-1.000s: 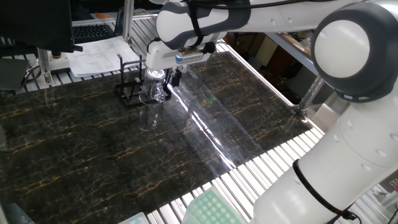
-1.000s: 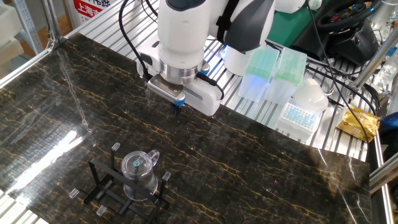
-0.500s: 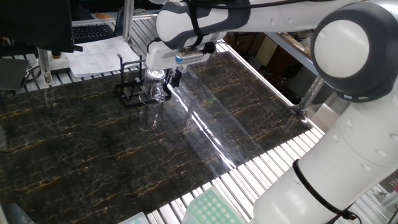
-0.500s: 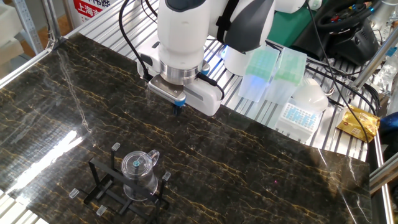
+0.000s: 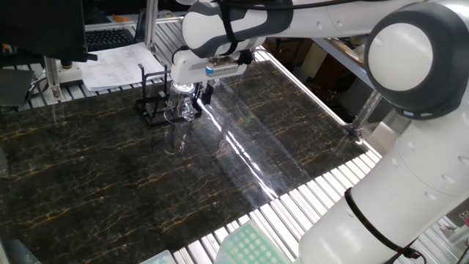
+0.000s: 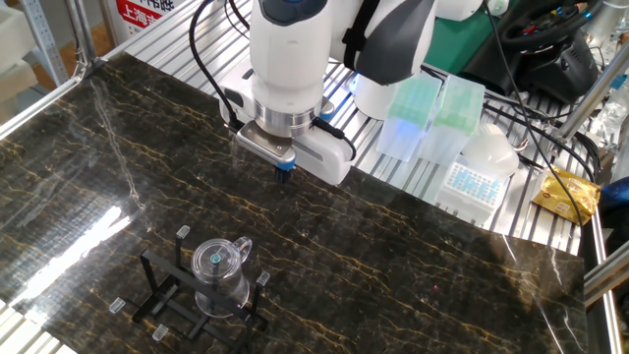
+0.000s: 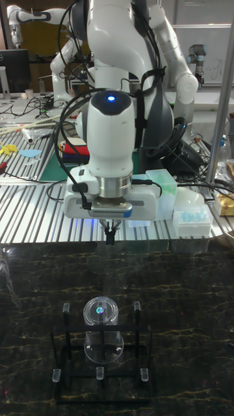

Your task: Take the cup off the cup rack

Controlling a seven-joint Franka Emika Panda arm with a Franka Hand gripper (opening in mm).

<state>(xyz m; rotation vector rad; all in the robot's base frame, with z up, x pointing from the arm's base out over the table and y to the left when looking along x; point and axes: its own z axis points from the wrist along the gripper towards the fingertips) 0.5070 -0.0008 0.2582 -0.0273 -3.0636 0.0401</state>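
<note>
In the other fixed view, the rack (image 6: 192, 295) stands at the left, near the front edge of the dark marbled table (image 6: 413, 265). The cup (image 6: 218, 277) sits upside down in the middle of it, over a peg, its round base uppermost and its handle to the right. The black wire pegs with pale tips stand around it.

Up and right of the rack, the claw (image 6: 283, 171) hangs above the table, well apart from the cup and touching nothing. Its fingers look close together, with nothing between them.

Further right, beyond the table's far edge, lie pale green tip boxes (image 6: 432, 116) and a yellow packet (image 6: 566, 194).

In the tall fixed view, the claw (image 7: 111, 235) hangs behind and above the cup (image 7: 102, 331), fingers together, pointing down.
</note>
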